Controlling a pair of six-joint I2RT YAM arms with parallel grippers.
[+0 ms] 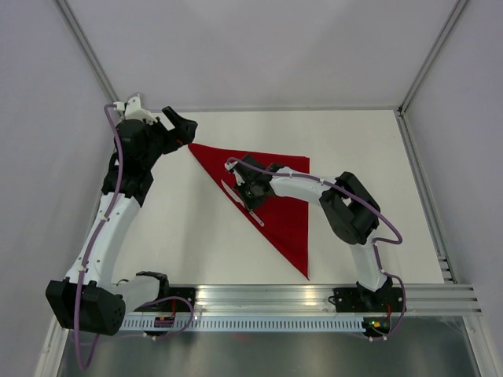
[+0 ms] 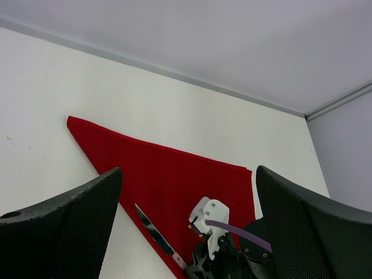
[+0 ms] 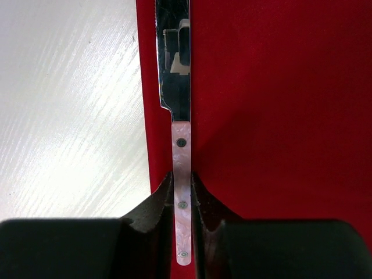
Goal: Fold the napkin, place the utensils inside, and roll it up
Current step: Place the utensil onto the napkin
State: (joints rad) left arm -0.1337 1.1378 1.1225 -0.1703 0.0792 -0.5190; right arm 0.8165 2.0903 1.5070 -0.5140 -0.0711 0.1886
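The deep-red napkin [image 1: 287, 224] lies flat, folded into a triangle — a pearl-handled knife [image 3: 182, 151] rests just inside its long edge.
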